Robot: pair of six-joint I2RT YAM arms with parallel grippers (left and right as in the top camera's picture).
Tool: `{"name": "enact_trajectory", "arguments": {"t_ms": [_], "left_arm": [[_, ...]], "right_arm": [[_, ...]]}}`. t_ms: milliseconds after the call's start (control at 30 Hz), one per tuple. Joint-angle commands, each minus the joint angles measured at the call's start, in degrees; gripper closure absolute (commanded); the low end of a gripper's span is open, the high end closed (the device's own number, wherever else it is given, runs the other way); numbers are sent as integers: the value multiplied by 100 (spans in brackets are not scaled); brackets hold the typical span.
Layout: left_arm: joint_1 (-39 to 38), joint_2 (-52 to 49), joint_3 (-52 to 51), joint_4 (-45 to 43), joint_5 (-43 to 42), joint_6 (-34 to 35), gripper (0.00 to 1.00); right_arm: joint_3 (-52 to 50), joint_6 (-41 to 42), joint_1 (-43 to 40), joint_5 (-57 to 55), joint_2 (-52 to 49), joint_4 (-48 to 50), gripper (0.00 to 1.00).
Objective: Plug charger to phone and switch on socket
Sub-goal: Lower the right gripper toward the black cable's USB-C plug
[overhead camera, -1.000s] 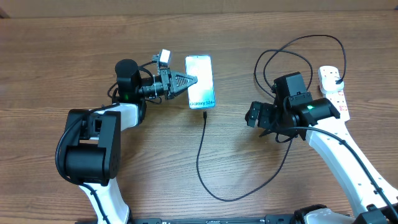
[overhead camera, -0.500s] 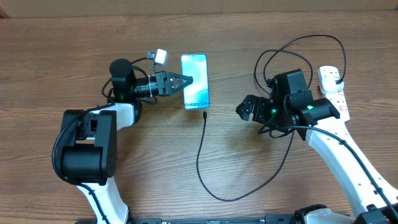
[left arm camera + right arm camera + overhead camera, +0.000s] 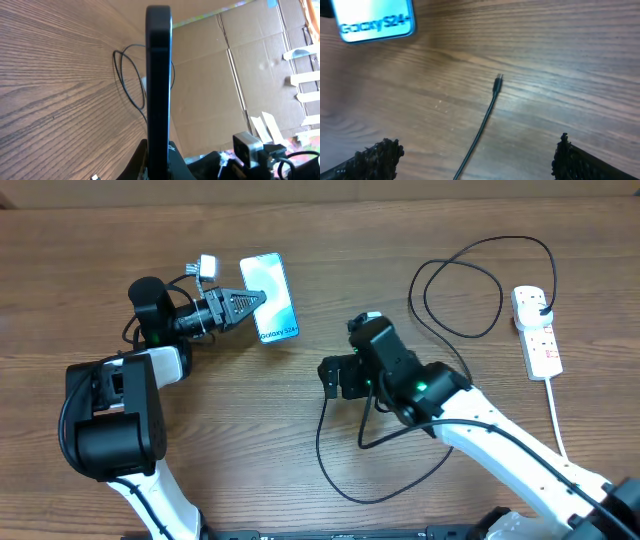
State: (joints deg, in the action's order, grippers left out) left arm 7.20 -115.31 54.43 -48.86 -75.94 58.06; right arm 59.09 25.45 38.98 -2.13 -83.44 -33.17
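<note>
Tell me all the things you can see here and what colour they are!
phone: one, glowing blue-white screen with dark edges, far left of the table, held by the left hand.
charger cable: one, thin and black, looping from the power strip to the middle of the table; its tip lies loose on the wood, not in the phone.
power strip: one, white with red switches, far right.
thick cord: one, white, running from the power strip toward the near edge.
table: one, brown wood.
cardboard boxes: several, brown, beyond the table.
left hand: one, black, shut on the phone.
right hand: one, black, open, near the cable's tip.
</note>
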Motion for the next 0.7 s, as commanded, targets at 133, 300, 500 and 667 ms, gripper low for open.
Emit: {"name": "enact_trajectory", "arguments": {"t_ms": [133, 300, 500, 667], "left_arm": [[39, 28, 144, -46, -146, -22, 96], [39, 28, 144, -46, -160, -20, 96], [39, 28, 144, -46, -160, -20, 96], [39, 28, 144, -46, -144, -15, 96]], "right_arm": [[501, -35, 190, -564, -1174, 188, 6], [955, -155, 361, -647, -1985, 63, 14], [1486, -153, 382, -688, -2586, -431, 28], [1683, -334, 382, -730, -2739, -796, 32]]}}
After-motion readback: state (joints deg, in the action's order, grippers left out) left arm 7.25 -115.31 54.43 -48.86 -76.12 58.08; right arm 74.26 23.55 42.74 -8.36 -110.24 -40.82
